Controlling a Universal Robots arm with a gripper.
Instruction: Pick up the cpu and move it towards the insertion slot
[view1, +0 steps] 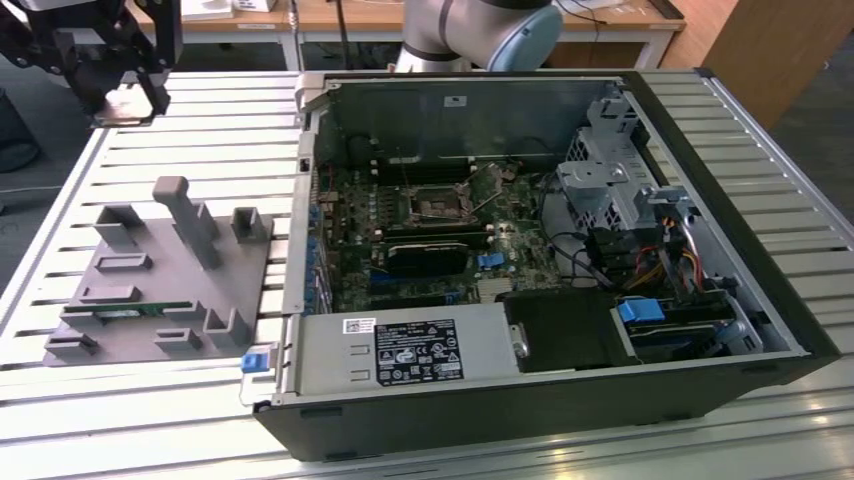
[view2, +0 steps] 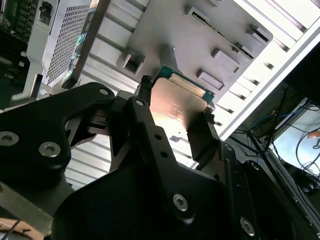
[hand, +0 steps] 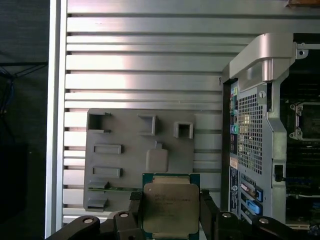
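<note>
The fingers (hand: 207, 211) are set wide, clamping two opposite edges of the cpu (hand: 171, 207) and holding it above the table (view1: 80, 180). The cpu is square, with no long axis; its silvery top faces the first wrist camera. In the exterior view the gripper (view1: 123, 100) hangs at 10 o'clock from the insertion slot (view1: 435, 205), well apart from it.

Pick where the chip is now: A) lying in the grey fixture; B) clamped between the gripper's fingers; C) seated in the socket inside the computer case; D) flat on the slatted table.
B: both wrist views show the chip pinched on two opposite sides by the gripper.
</note>
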